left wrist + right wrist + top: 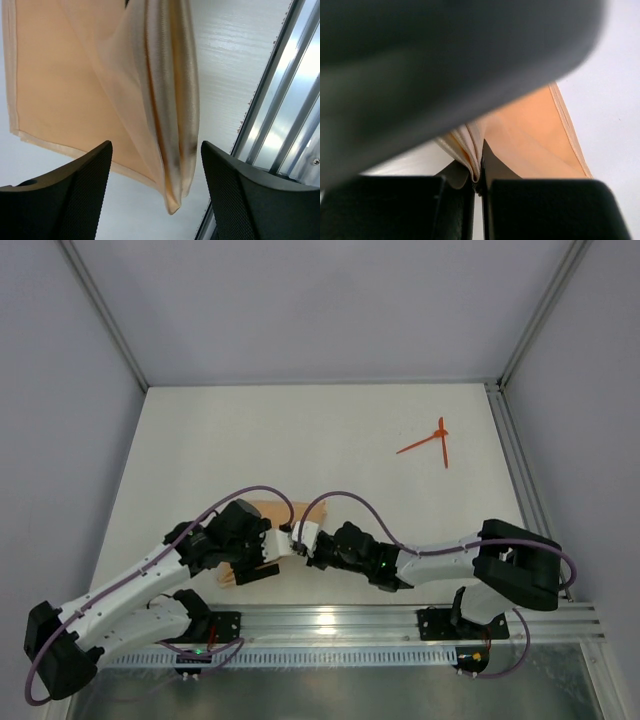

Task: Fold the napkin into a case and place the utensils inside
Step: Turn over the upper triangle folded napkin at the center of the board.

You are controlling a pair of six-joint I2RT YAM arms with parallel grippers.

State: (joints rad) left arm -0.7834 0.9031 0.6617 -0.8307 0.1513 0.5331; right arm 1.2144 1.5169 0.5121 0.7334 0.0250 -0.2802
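The peach-orange napkin (272,510) lies near the table's front edge, mostly covered by both grippers. My right gripper (301,538) is shut on a bunched fold of the napkin (530,135), which is squeezed between its fingers (479,172). A lifted corner of the napkin (170,115) hangs as a ridged fold between the fingers of my left gripper (156,150), which stands open around the fold without touching it. The rest of the cloth (60,85) is partly lifted by my right gripper. The two orange-red utensils (436,441) lie crossed at the far right of the table, far from both grippers.
An aluminium rail (400,620) runs along the front edge behind the arm bases and shows close to the left gripper as the rail (280,120). White walls with metal posts enclose the white table (300,440). A dark blurred shape (445,60) fills the top of the right wrist view.
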